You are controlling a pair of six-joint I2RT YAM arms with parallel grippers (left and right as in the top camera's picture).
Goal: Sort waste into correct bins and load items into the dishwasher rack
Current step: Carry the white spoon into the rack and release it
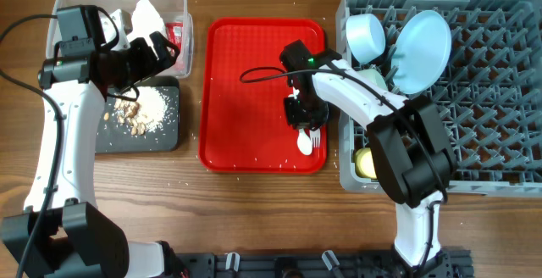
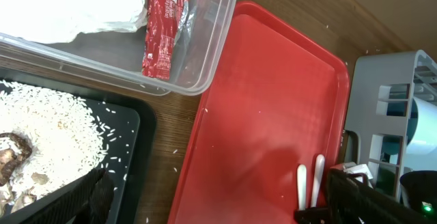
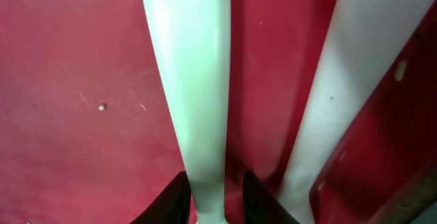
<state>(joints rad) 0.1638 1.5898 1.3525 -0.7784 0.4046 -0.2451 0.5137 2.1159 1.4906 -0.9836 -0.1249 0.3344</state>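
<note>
On the red tray [image 1: 246,83] a white spoon [image 1: 303,145] and a white fork [image 1: 315,139] lie side by side. My right gripper [image 1: 298,119] is down over their handles. In the right wrist view the black fingertips [image 3: 171,200] stand close on either side of one white handle [image 3: 198,101], with a thin gap left on the right side; which utensil it belongs to I cannot tell. The other handle [image 3: 341,94] lies just to the right. My left gripper [image 1: 161,51] hangs open and empty at the clear tub [image 1: 182,24], which holds a white napkin [image 1: 146,13] and a red wrapper [image 2: 160,26].
The black tray [image 1: 165,138] beside the tub holds rice and brown food scraps [image 1: 135,113]. The grey dishwasher rack [image 1: 500,168] at the right holds a pale blue plate [image 1: 423,49], a bowl [image 1: 366,36] and a yellow cup [image 1: 366,161]. Rice grains dot the wooden table.
</note>
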